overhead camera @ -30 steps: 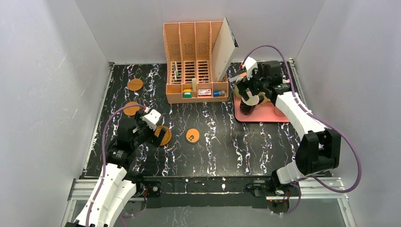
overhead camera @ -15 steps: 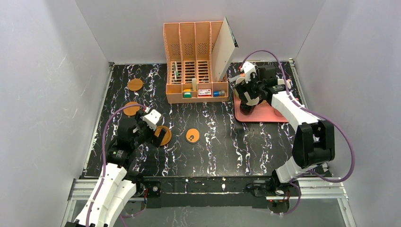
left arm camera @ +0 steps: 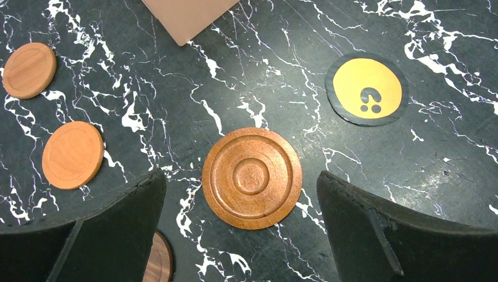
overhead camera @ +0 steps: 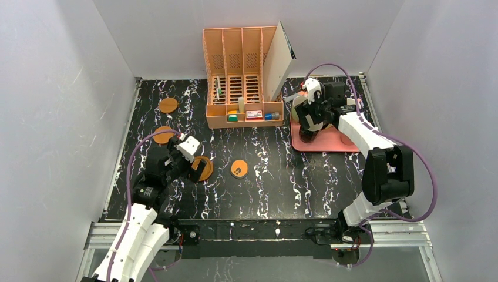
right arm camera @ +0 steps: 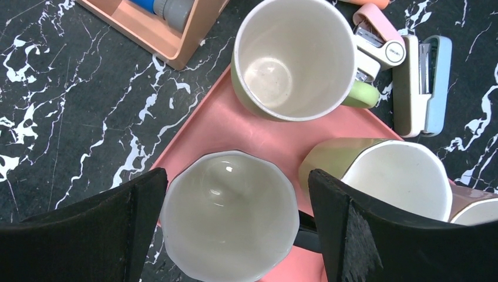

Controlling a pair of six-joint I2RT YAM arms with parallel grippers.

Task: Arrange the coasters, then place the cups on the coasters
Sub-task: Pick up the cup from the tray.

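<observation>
Left gripper (left arm camera: 241, 176): wide open, holding nothing, poised above the ringed wooden coaster (left arm camera: 252, 178), which lies flat on the counter (left arm camera: 423, 176) at frame centre.
Other coasters: marked orange coaster (left arm camera: 367, 89) upper right; two plain orange-brown coasters (left arm camera: 73, 154) (left arm camera: 29, 70) at left; dark brown coaster (left arm camera: 160, 261) at the bottom edge, mostly hidden.
Right gripper (right arm camera: 235, 176): spread wide, empty — a dark-handled cup (right arm camera: 229, 226) stands below, between its fingers.
Cups: all on the pink tray (right arm camera: 235, 132) — olive green cup (right arm camera: 293, 56) top centre, yellow cup (right arm camera: 399, 182) right, pink cup (right arm camera: 477, 208) at the far right edge.
</observation>
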